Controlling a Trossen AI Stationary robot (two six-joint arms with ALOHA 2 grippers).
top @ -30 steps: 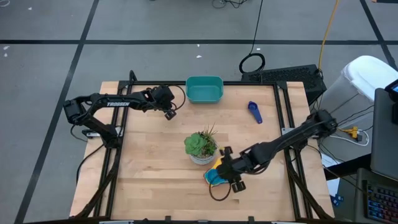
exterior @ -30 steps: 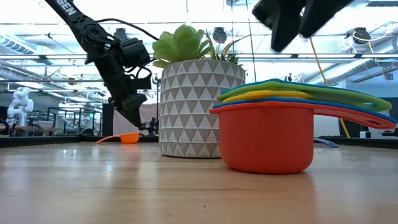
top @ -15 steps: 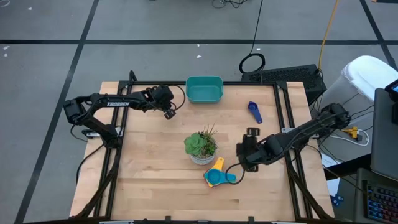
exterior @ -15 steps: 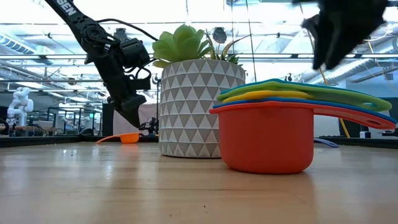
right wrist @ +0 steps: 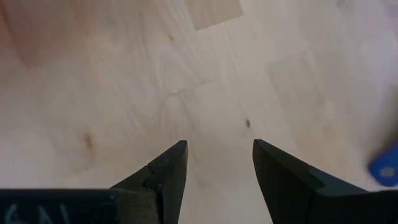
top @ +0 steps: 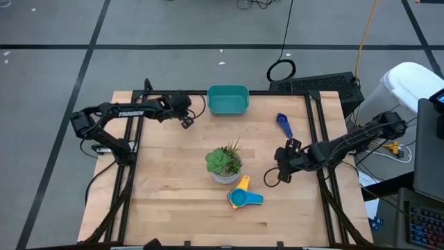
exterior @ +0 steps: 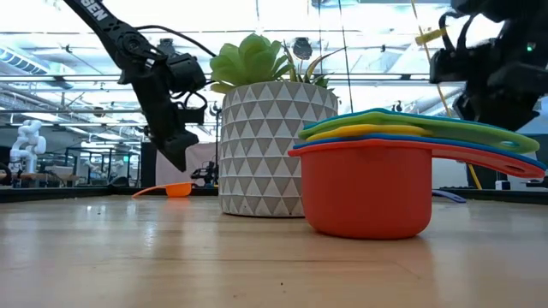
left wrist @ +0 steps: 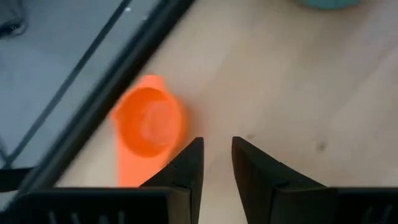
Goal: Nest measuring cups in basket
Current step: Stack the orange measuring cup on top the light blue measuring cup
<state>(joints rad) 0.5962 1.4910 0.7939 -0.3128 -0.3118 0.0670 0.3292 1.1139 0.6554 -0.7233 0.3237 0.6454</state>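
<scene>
Beside the potted plant (top: pixel 224 164), a stack of measuring cups (top: pixel 244 197) sits on the wooden table (top: pixel 166 201), and the right gripper (top: pixel 282 171) hangs near it, fingers apart and empty. Far behind the plant, by the teal basket (top: pixel 228 99), the left gripper (left wrist: pixel 216 163) hovers with a narrow empty gap just beside a small orange cup (left wrist: pixel 149 124). The high view shows the blue cup (top: pixel 283 123) lying alone.

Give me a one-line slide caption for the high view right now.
Nested measuring cups sit beside the potted plant; the teal basket holds none, and both grippers, left and right, are open.
</scene>
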